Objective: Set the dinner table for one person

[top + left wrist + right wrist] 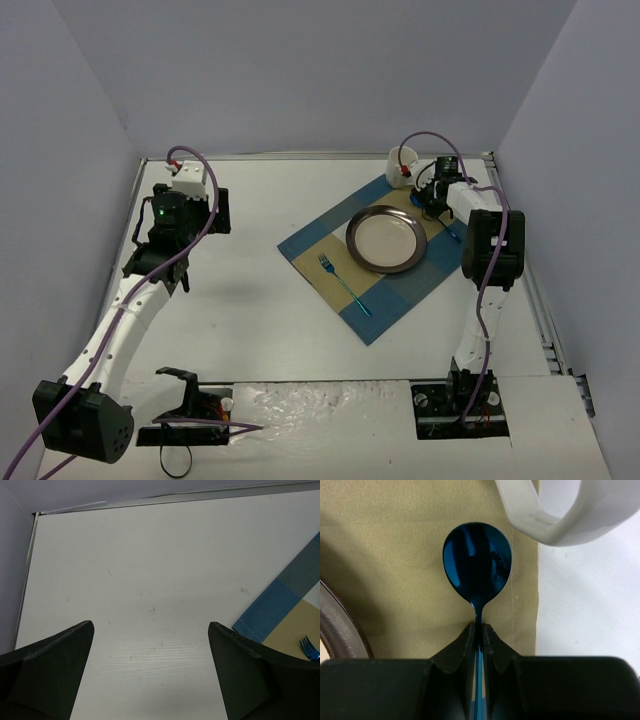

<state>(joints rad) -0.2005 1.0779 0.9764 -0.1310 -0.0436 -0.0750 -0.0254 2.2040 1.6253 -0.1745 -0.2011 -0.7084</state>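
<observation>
Your right gripper (478,628) is pinched on the blue spoon (477,562) at its neck. The bowl is over the placemat (395,555) near the white mug (560,515), maybe resting, hard to tell. Your left gripper (150,625) gapes wide above the dinner table (150,555). The plate (386,238) and fork (340,278) are on the placemat.

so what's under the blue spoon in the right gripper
Below the spoon you can see the tan panel of the placemat, close to its stitched edge. The right gripper covers the handle, so whatever lies under that part is hidden.
</observation>
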